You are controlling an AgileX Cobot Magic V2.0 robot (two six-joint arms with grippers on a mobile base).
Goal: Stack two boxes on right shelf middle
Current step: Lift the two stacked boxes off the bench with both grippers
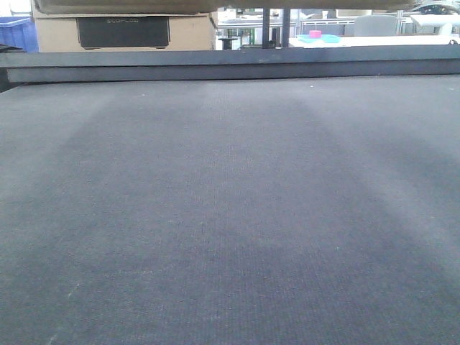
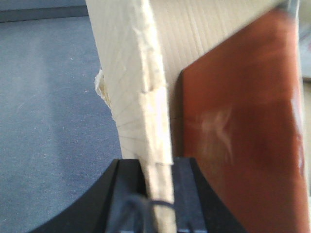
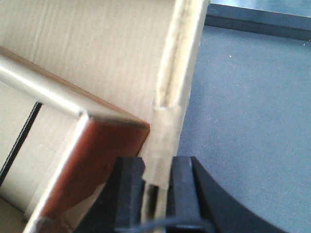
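The left gripper (image 2: 158, 194) and right gripper (image 3: 158, 187) were each clamped on a side wall of one box (image 2: 129, 73), holding it over the grey counter (image 1: 230, 215). This seemed a mid-carry step; the next move called for a level, matched swing toward the shelf, which was out of view

A grey, woven-looking desk (image 1: 230, 215) fills most of the front view and ends in a raised dark rim (image 1: 230, 66). Beyond the rim, at upper left, a blue bin (image 1: 13, 32) stands beside a beige case (image 1: 194, 32) with a dark panel (image 1: 122, 32). Two dark posts (image 1: 275, 25) rise near the middle. At far right, a white table (image 1: 374, 40) bears a turquoise tray (image 1: 320, 39). The far room is brightly lit.
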